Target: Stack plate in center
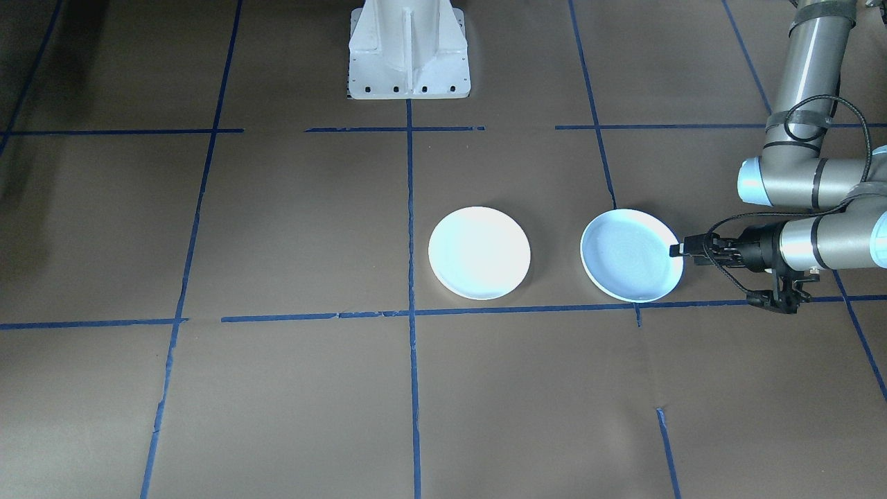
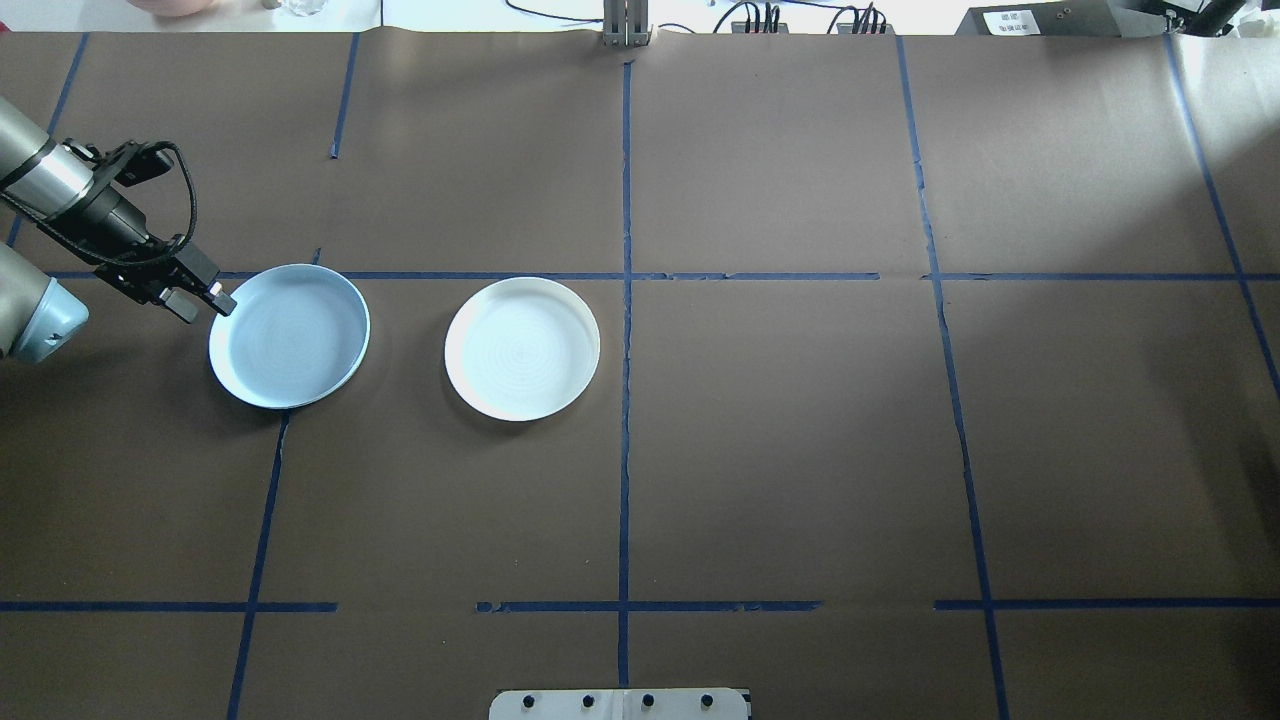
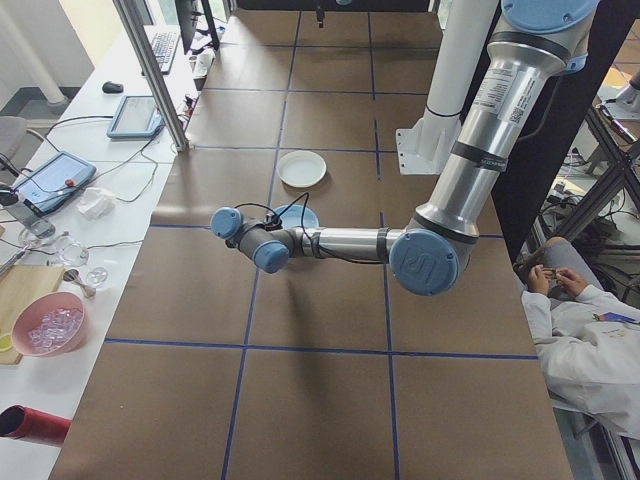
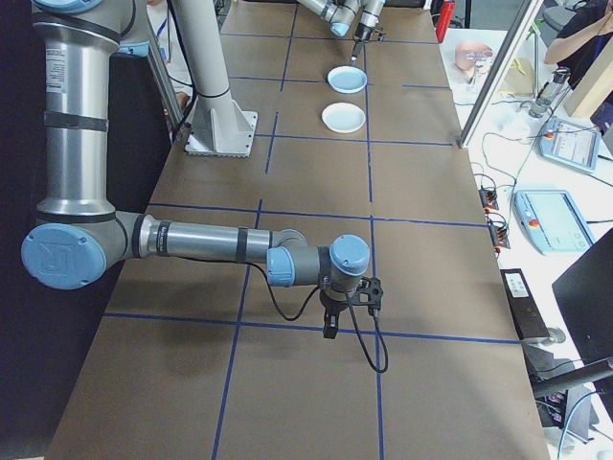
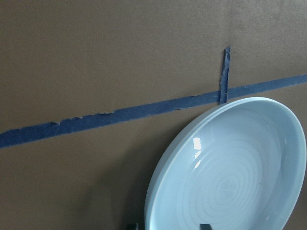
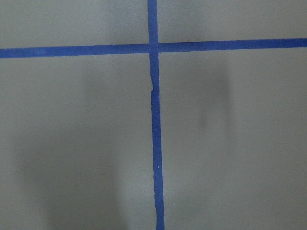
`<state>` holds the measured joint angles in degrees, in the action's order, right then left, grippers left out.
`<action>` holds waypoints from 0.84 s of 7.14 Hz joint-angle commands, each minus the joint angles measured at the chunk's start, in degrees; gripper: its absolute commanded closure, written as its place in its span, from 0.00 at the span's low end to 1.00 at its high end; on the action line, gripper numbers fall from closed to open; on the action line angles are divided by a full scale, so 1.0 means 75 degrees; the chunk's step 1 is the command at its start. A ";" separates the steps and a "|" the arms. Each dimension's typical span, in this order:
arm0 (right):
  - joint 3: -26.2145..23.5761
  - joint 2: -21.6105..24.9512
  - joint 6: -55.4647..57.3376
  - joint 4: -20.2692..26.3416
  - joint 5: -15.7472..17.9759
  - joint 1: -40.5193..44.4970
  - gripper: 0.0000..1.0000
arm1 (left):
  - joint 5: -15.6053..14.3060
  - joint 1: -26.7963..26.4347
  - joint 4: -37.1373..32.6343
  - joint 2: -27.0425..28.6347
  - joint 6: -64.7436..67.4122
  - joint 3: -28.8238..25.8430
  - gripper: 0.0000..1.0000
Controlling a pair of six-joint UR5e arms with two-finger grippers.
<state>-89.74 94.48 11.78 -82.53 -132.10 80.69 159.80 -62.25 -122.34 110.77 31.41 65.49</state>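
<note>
Since my left end effector (image 2: 222, 297) is poised to grip only the bluish plate (image 2: 290, 335) by its outer rim, I fear it tilting and slipping before reaching the white plate (image 2: 522, 348).

- Table (image 2: 800, 450): I see a brown paper covering, divided into rectangles by blue tape lines (image 2: 624, 450).
- Pale bluish plate (image 2: 290, 336): lies flat on the paper (faint concentric rings visible), over a tape crossing.
- White plate (image 2: 522, 348): lies beside it, apart, nearer the middle tape line.
- White robot base (image 1: 409, 52): stands at the table edge.
</note>
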 commanded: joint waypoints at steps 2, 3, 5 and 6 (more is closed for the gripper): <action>0.0000 0.0000 0.0000 0.0000 0.0000 0.0000 0.00 | -0.0130 -0.0137 -0.0024 0.0043 0.0674 0.0255 0.00; 0.0000 0.0000 0.0000 0.0000 0.0000 0.0000 0.00 | -0.0851 -0.0138 -0.0047 0.0055 0.1615 0.0860 0.00; 0.0000 0.0000 0.0000 0.0000 0.0000 0.0000 0.00 | -0.1361 0.0083 -0.1212 0.0159 0.3418 0.1100 0.00; 0.0000 0.0000 0.0000 0.0000 0.0000 0.0000 0.00 | -0.1803 0.0479 -0.1718 0.0218 0.4264 0.1309 0.00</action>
<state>-89.74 94.48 11.78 -82.53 -132.10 80.68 149.53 -61.32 -130.43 111.84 55.17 73.72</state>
